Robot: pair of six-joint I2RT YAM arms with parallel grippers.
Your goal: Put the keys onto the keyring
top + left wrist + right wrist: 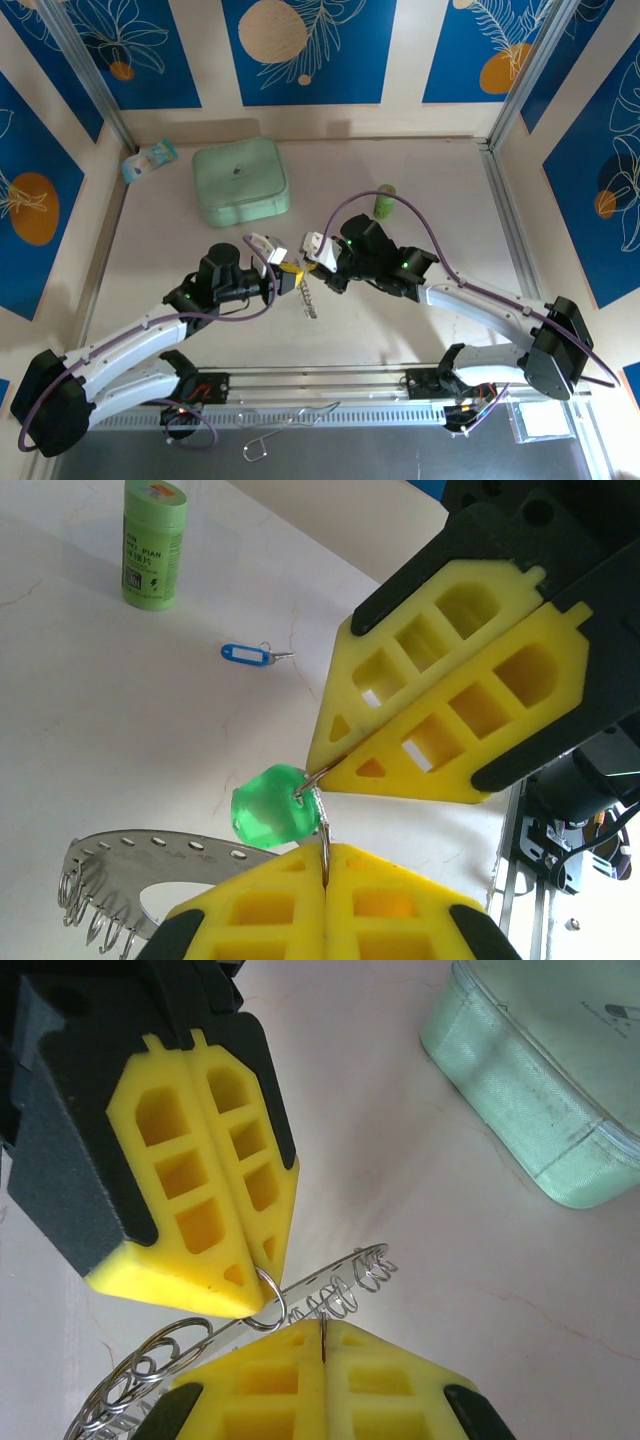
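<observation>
Over mid-table, left gripper (325,858) clamps the keyring by its metal ring and right gripper (322,1330) clamps the green key (265,808) by its loop against the keyring (345,1290); the left wrist view catches the blue key (247,655) lying apart.

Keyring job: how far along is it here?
Done: no key visibly on the keyring yet. In hand: the left fingers are shut on the keyring's metal ring and the right fingers on the small wire ring of the green key, close beside the keyring. Left: threading that on, then the blue key, lying loose on the table.
</observation>
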